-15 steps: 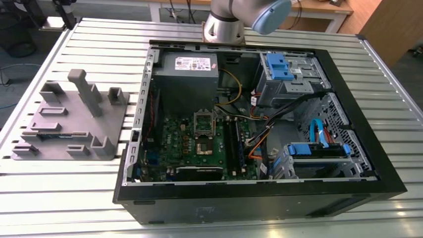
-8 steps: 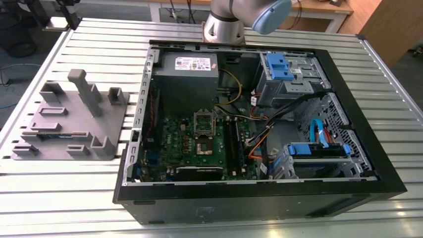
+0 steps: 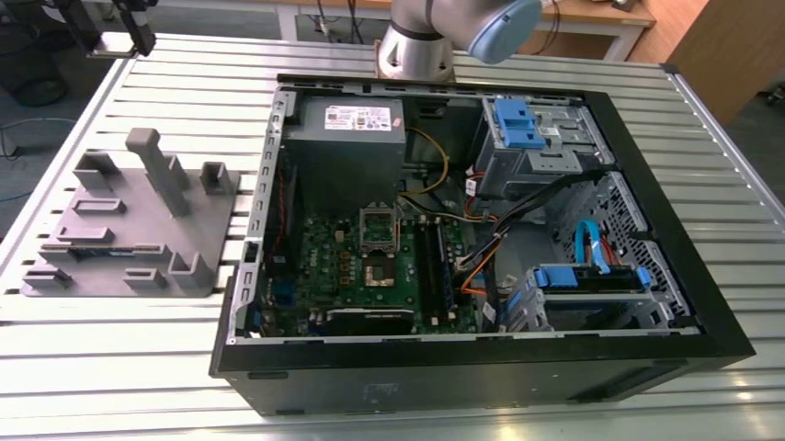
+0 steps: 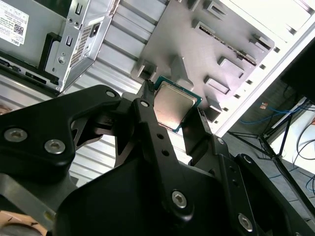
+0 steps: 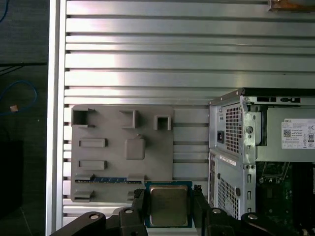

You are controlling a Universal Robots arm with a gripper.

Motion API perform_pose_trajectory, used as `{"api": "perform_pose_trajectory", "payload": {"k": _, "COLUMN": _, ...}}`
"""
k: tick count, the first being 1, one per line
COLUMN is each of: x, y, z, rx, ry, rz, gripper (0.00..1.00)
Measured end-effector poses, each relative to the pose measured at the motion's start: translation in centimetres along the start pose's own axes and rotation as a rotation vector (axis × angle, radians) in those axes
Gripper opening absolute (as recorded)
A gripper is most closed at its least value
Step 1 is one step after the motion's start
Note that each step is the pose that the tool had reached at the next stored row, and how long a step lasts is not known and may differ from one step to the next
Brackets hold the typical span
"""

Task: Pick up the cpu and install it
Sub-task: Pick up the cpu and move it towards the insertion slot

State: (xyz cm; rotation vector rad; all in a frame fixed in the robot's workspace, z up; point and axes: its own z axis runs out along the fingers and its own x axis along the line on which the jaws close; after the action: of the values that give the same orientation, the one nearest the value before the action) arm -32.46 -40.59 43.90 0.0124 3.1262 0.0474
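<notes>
- In the exterior view, a big black computer case (image 3: 687, 303) lies open on a table (image 3: 123, 367) made of long metal strips.
- A green board (image 3: 368, 266) sits flat inside the computer case.
- A grey tray (image 3: 123, 220) with blocks standing on it lies on the table, outside the computer case, on the exterior view's left of it.
- The silver arm (image 3: 424, 41) reaches in from behind the far side of the computer case.
- In the second wrist view, the gripper (image 4: 173, 103) is clenched on the cpu (image 4: 170, 105).
- One black finger (image 4: 152, 128) presses on each side of the cpu, and its shiny top faces the camera.
- The cpu is outside the computer case, with the grey tray behind it.
- In the first wrist view, the gripper (image 5: 169, 211) grasps the cpu (image 5: 169, 205) by two opposite edges.
- Here the cpu is outside the computer case, close beside its wall with the little holes.
- It shows over the edge of the tray, at the tray corner nearest the computer case.
- A thin blue strip (image 5: 106, 180) stands in the tray, farther from the computer case than the cpu.
</notes>
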Motion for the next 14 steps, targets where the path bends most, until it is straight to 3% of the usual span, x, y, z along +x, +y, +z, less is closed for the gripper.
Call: {"api": "perform_pose_trajectory", "payload": {"k": 14, "x": -0.97, "y": 0.01, "z": 0.04, "rx": 0.0, "ry": 0.0005, "rz": 0.0, "gripper": 0.47}}
